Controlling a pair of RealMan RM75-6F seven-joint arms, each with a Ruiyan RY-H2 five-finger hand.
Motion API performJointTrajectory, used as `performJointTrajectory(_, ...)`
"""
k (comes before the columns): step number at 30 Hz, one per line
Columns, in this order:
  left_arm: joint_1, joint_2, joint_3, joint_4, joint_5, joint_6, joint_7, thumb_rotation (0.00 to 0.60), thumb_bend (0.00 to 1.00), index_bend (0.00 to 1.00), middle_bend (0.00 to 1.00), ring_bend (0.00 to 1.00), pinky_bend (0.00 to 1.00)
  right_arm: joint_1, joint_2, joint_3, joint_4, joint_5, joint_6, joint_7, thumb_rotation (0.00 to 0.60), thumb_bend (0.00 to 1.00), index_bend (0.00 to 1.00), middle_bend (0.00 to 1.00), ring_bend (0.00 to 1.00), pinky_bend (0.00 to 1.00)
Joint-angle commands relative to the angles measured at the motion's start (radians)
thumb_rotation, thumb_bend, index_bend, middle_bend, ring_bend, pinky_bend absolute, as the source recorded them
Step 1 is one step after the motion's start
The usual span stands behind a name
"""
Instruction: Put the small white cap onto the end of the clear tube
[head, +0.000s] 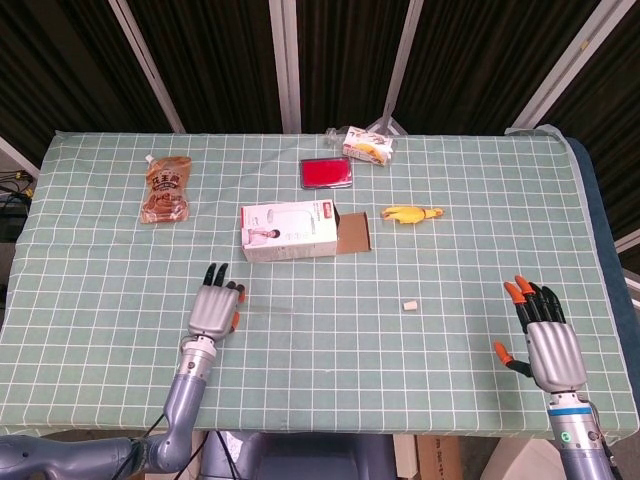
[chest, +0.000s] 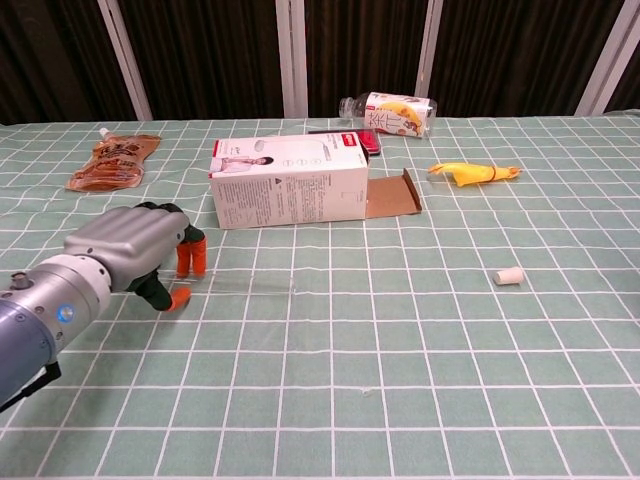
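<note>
- The small white cylindrical cap (chest: 509, 276) lies on its side on the green checked tablecloth (head: 330, 340), untouched, at about 4 o'clock from the white cardboard box with its brown flap open (head: 288, 230).
- The clear thin tube (chest: 245, 283) is hard to make out: in the chest view a faint glassy line lies flat on the cloth, running toward 3 o'clock from the left hand. The head view shows only a pale streak there.
- The left hand (chest: 140, 250) hovers low at the tube's near end, fingers curled downward with orange fingertips (chest: 193, 259) close to the cloth; whether it has the tube pinched I cannot tell.
- The right hand (head: 548, 338) hovers above the table near the table's edge at 5 o'clock from the cap, well apart from it, fingers spread and holding nothing.
- Judged from this, nothing of the task is done: cap and tube are well apart, neither lifted. Left to do: secure the tube, pick up the cap, bring them together and press the cap on.
- Unrelated items sit far off: a brown sauce pouch (head: 166, 187), a red flat case (head: 327, 172), a yellow rubber chicken toy (head: 411, 213).
</note>
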Motion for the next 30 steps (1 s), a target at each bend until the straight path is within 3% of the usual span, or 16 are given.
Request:
performJointTrajectory(1, -0.004, -0.006, 0.000, 0.006, -0.005, 0.001, 0.001, 0.600, 0.50, 0.45, 0.42, 0.07, 0.00, -0.001, 0.000, 0.000, 0.000, -0.001, 0.001, 0.001, 0.600, 0.32, 0.00, 0.00, 0.00, 0.00)
performJointTrajectory(4, -0.009, -0.012, 0.000, 0.013, -0.008, 0.001, -0.002, 0.600, 0.52, 0.46, 0.43, 0.07, 0.00, -0.002, 0.000, 0.001, 0.000, -0.003, 0.002, 0.004, 0.600, 0.32, 0.00, 0.00, 0.00, 0.00)
performJointTrajectory(12, -0.015, -0.021, 0.007, 0.020, 0.025, 0.011, -0.039, 0.600, 0.70, 0.49, 0.48, 0.10, 0.00, -0.003, -0.001, 0.002, 0.002, -0.006, 0.003, 0.009, 0.600, 0.32, 0.00, 0.00, 0.00, 0.00)
performJointTrajectory(26, -0.001, 0.056, 0.013, -0.043, 0.164, 0.044, -0.195, 0.600, 0.71, 0.50, 0.50, 0.10, 0.00, -0.005, 0.000, 0.007, -0.003, 0.003, 0.002, 0.001, 0.600, 0.32, 0.00, 0.01, 0.00, 0.00)
performJointTrajectory(30, 0.005, 0.104, 0.004, -0.084, 0.211, 0.058, -0.253, 0.600, 0.71, 0.50, 0.50, 0.10, 0.00, 0.006, -0.012, 0.024, -0.006, 0.008, 0.001, -0.025, 0.600, 0.32, 0.07, 0.13, 0.12, 0.00)
